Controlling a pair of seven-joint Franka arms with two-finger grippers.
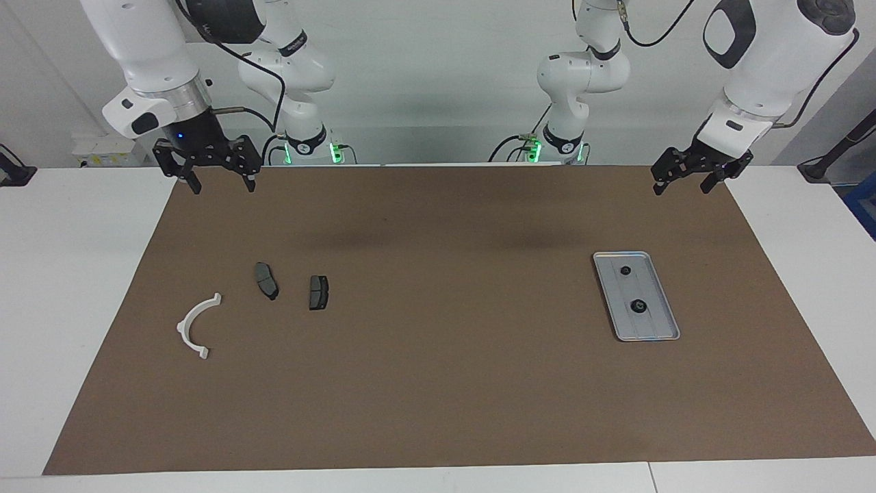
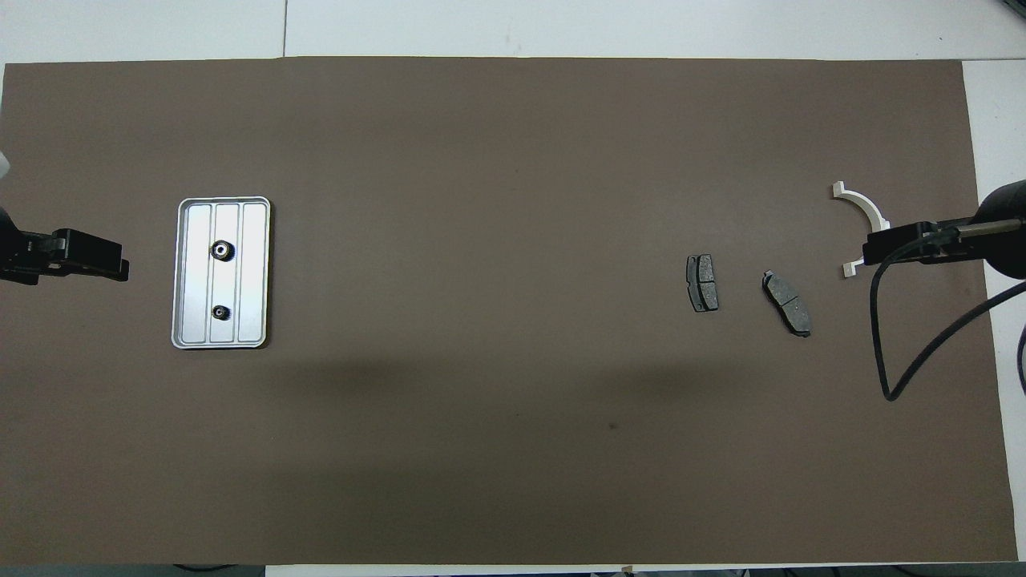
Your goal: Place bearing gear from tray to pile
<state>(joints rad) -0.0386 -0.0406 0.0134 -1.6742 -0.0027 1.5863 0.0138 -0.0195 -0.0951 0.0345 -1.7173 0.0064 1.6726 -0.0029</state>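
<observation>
The silver ribbed tray lies toward the left arm's end of the table. Two dark bearing gears sit in it: a larger one farther from the robots and a smaller one nearer. The pile lies toward the right arm's end: a white arc and two dark brake pads. My left gripper hangs open and empty, raised beside the tray. My right gripper is also open and empty, raised near the pile.
A brown mat covers the white table. In the overhead view the raised right gripper and its cable overlap part of the white arc.
</observation>
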